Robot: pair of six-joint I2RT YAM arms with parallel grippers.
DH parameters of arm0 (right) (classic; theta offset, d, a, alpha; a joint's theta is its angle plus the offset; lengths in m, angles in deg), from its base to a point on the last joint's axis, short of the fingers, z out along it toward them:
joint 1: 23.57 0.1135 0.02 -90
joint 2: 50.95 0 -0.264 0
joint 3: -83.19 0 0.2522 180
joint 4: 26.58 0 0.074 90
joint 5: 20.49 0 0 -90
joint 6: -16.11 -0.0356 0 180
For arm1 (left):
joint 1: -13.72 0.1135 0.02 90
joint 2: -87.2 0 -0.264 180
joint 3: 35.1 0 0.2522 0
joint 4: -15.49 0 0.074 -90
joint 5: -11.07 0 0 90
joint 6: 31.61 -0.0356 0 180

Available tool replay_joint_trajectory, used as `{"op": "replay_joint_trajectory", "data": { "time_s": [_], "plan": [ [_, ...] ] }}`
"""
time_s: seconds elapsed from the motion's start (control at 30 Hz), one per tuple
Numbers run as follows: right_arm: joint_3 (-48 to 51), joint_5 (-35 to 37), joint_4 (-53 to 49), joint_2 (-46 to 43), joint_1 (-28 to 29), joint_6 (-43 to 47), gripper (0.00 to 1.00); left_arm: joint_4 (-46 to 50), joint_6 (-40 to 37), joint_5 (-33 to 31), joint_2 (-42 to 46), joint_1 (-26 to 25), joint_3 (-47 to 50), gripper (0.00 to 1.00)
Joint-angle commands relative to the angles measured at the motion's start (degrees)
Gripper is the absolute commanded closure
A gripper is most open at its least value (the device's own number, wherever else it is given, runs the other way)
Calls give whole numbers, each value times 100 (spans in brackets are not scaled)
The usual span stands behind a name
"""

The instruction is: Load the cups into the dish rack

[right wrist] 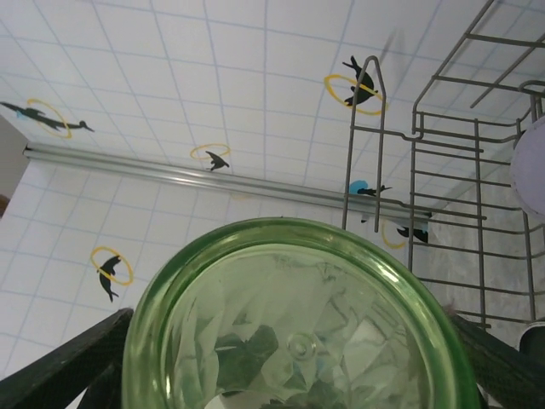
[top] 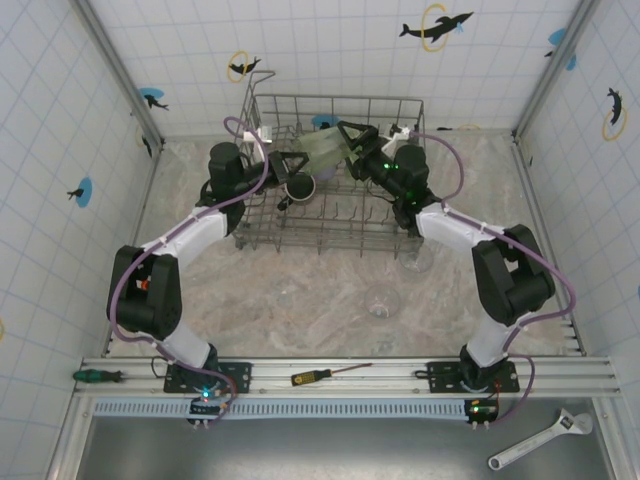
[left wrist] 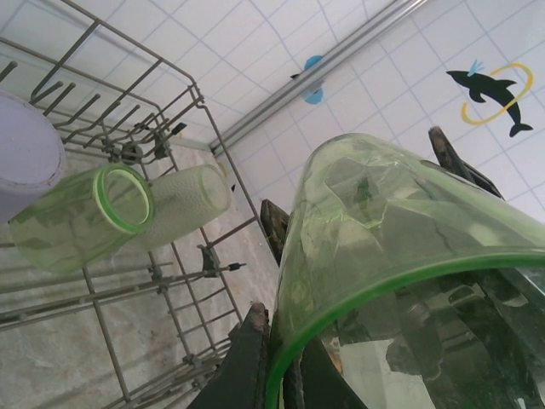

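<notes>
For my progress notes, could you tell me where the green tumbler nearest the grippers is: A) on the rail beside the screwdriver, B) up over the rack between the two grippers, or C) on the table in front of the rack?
B: the tumbler hangs over the rack, with the left gripper at one end and the right gripper at the other.
</notes>
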Motion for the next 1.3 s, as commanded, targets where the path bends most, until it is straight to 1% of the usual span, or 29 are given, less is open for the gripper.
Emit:
{"op": "replay_joint_trajectory", "data": {
  "time_s": [0.0,0.1,0.13,0.17,0.2,0.23,0.27,0.3,0.5,0.53,0.6,0.73,0.83,0.87,0.97,1.13,1.2,1.27],
  "plan": [
    [-240,3,536,157,-23,-151,20,-326,76,123,-4,-32,-110,100],
    [-179,7,723,188,-29,-231,30,-278,86,105,-13,-40,-103,100],
    [-155,7,758,182,-32,-232,32,-249,89,73,-6,-36,-104,91],
    [-127,16,792,165,-32,-223,33,-235,82,59,4,-37,-97,85],
    [-96,32,827,144,-36,-210,35,-229,77,47,18,-38,-86,81],
    [-58,48,860,112,-40,-178,38,-206,70,16,45,-39,-70,75],
    [-32,59,854,76,-46,-118,40,-145,31,-27,76,-33,-58,67],
    [-14,71,821,27,-62,-52,41,-103,0,-58,103,-41,-43,63],
    [41,205,435,-315,-191,546,43,250,-225,-401,374,-38,43,40],
    [35,254,345,-379,-213,686,43,277,-249,-454,422,-41,79,33],
    [38,327,210,-505,-238,970,43,332,-292,-534,526,-41,124,29],
    [-32,515,-374,-747,-290,1657,43,491,-382,-648,705,-40,169,16],
    [-128,691,-835,-921,-290,2306,43,650,-477,-737,835,-39,206,4],
    [-163,773,-995,-972,-280,2519,43,715,-514,-769,867,-41,206,3],
    [-217,1148,-1359,-1143,-152,3212,42,998,-702,-849,951,-38,169,3],
    [-582,1638,-2175,-1216,85,4364,42,1722,-1005,-1395,1085,-37,67,2],
    [-655,1876,-2349,-1219,167,4695,42,1815,-1042,-1529,1134,-34,91,2],
    [-652,2016,-2402,-1182,197,4806,42,1896,-1131,-1697,1161,-40,77,2]
  ]
}}
